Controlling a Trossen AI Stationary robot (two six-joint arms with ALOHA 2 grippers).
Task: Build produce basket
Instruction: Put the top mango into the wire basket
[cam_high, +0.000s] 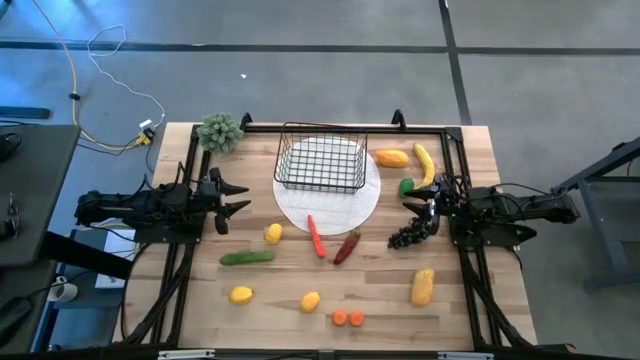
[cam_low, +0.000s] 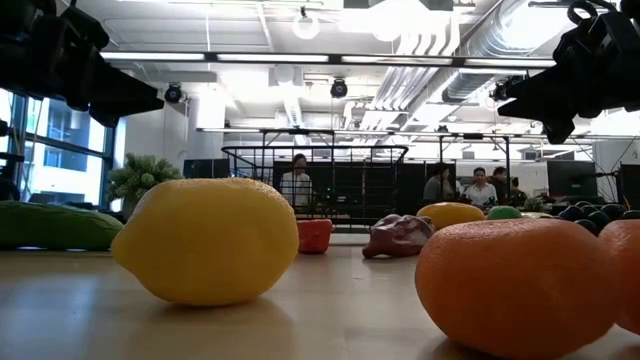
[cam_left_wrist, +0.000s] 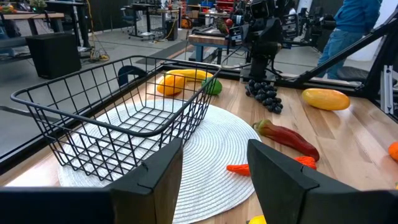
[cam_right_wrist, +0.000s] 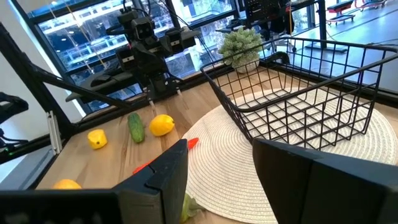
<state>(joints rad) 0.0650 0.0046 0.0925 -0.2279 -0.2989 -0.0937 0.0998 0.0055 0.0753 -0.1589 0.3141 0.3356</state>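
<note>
I saw both tools, left tool (cam_high: 238, 199) and right tool (cam_high: 418, 215), parted and empty; I feared the right one, with the grapes (cam_high: 405, 236) at its 7 o'clock, would push them off the desk (cam_high: 380, 300), far from the basket (cam_high: 320, 165).

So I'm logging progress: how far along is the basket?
Nothing is done yet: the basket sits empty on the white mat. Nothing is in hand; the left tool and right tool wait at the table's sides, fingers apart, empty. All produce is left: banana, grapes, cucumber, chilli, lemons.
</note>
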